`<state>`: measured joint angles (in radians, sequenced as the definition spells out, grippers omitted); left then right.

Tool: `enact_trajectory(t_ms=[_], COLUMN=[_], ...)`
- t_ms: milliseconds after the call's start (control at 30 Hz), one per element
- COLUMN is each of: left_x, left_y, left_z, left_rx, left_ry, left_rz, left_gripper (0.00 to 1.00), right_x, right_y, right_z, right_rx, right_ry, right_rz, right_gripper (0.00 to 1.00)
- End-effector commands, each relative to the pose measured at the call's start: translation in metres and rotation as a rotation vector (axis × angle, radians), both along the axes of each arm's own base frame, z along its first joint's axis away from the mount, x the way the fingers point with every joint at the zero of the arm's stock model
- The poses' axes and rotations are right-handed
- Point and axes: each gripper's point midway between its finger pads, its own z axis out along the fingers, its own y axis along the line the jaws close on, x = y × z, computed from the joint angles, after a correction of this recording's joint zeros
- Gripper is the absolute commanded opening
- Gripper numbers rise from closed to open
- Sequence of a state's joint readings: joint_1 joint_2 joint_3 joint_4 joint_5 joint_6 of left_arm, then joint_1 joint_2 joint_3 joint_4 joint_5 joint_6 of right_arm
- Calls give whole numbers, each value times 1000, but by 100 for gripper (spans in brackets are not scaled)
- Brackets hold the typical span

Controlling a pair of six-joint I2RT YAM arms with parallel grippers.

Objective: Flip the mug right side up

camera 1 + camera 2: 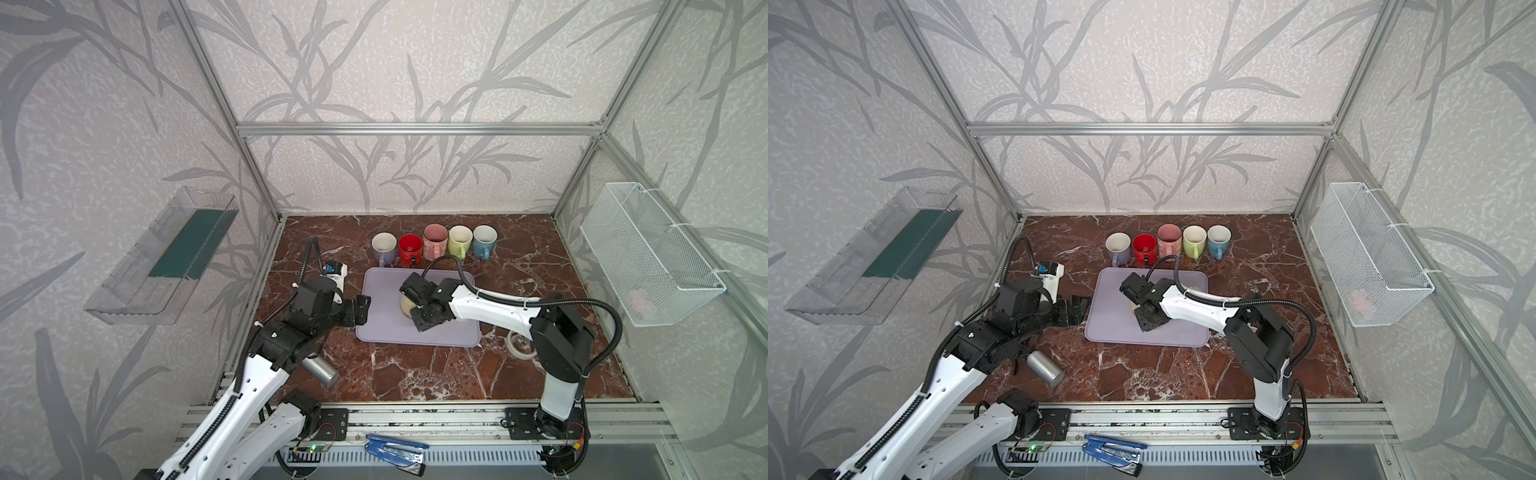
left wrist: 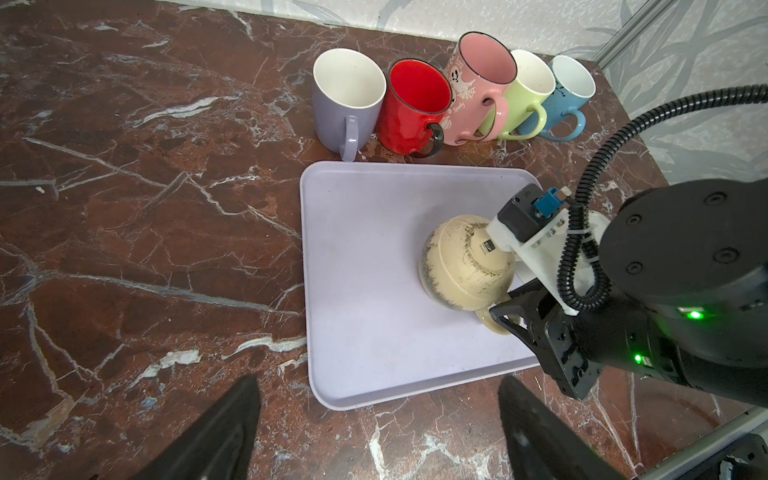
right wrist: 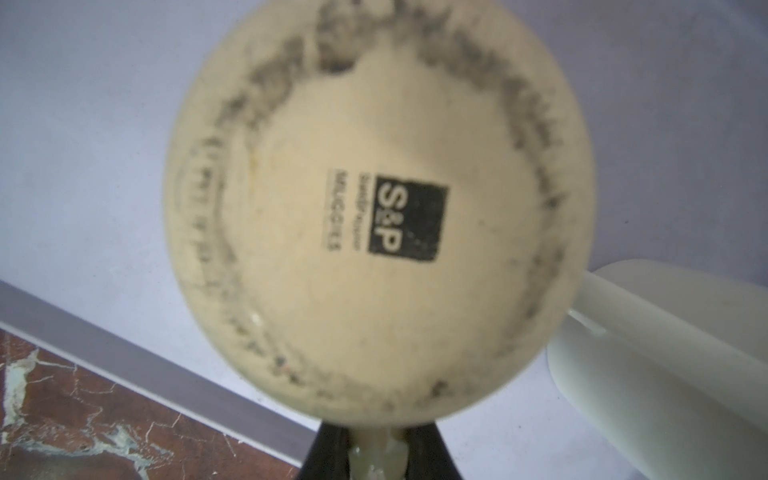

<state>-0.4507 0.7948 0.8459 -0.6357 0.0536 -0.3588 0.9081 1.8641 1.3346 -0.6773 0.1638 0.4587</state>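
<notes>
The right fingers (image 3: 328,457) clamp the handle (image 3: 378,455) of the cream mug (image 3: 374,208), which sits base-up on the lavender tray (image 1: 382,328), mid-frame in both top views. The left fingers (image 2: 232,428) stand wide apart above the tabletop (image 2: 145,208), just left of the tray.

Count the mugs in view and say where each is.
6. Five upright in a row behind the tray: lilac, red, pink, green, blue. One cream mug upside down on the tray, handle in the right gripper. A pale object beside it may be another.
</notes>
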Motion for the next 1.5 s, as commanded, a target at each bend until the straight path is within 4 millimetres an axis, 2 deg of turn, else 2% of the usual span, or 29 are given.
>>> enact_trajectory(t_ms=[0, 367, 433, 700, 1000, 1133, 1300, 1467], left_x=[-2, -2, -2, -1, -3, -7, -11, -12], left_y=[2, 3, 3, 1, -13, -19, -21, -18], left_z=[-7, -9, -10, -10, -7, -17, -23, -21], left_rx=[28, 31, 29, 18, -65, -128, -155, -160], left_ry=[13, 18, 20, 23, 30, 57, 71, 61], left_rz=[-5, 0, 2, 6, -17, -22, -17, -7], left_gripper=[88, 88, 88, 88, 87, 85, 84, 83], right_x=[2, 0, -1, -6, -11, -12, -16, -17], right_y=[1, 10, 13, 16, 13, 10, 15, 14], right_z=[7, 38, 52, 77, 112, 125, 121, 94], right_rx=[1, 152, 205, 355, 620, 723, 753, 658], right_ry=[-1, -97, -131, -199, -238, -232, -205, -209], right_rz=[18, 85, 99, 138, 158, 164, 198, 193], right_gripper=[0, 0, 0, 0, 0, 0, 0, 0])
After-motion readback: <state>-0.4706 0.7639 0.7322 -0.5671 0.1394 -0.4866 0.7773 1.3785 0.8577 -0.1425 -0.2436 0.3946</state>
